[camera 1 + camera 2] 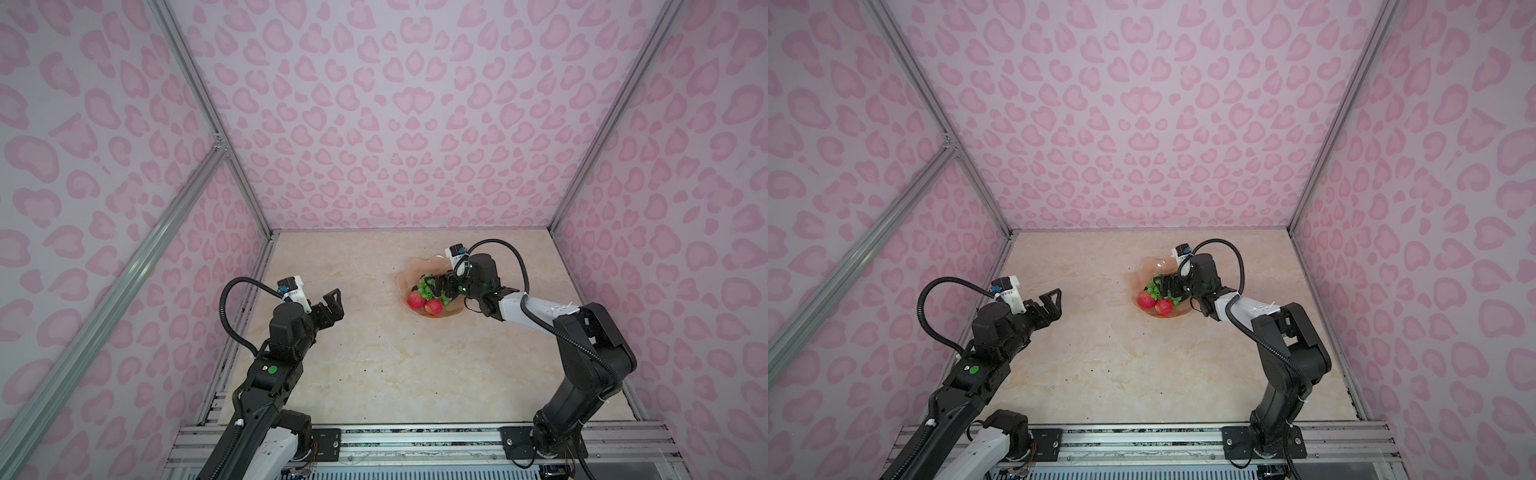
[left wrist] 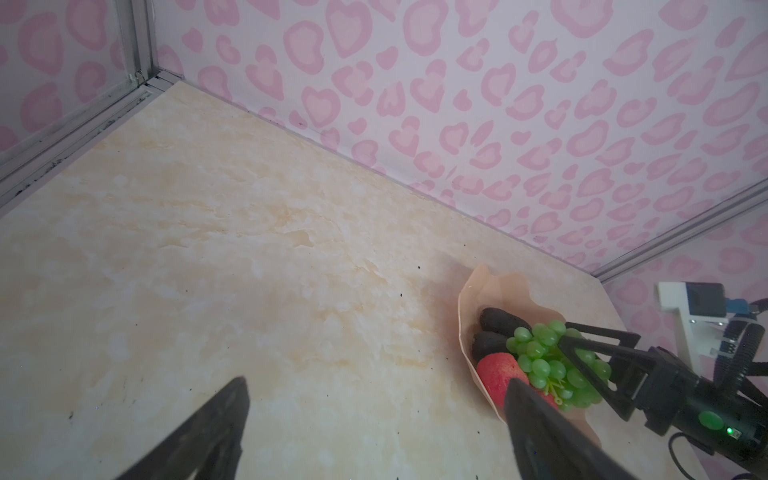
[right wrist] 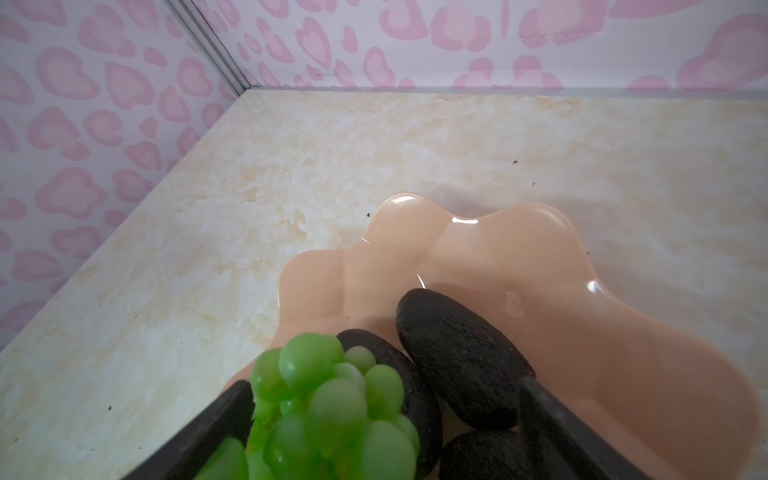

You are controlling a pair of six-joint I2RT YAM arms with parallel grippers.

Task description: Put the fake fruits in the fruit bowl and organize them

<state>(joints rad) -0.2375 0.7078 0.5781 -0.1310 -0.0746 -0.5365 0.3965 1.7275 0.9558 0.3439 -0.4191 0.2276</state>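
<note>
Grapes (image 3: 328,399) are lying in the bowl (image 3: 540,249) between the right jaws, which are standing spread, avocados (image 3: 457,357) just beside | left jaws are hanging spread, well apart | advice: rising straight up, not snagging grapes

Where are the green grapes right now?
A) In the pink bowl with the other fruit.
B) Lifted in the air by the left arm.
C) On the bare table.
A: the grapes lie in the pink bowl, against the dark avocados and red fruit.
</note>
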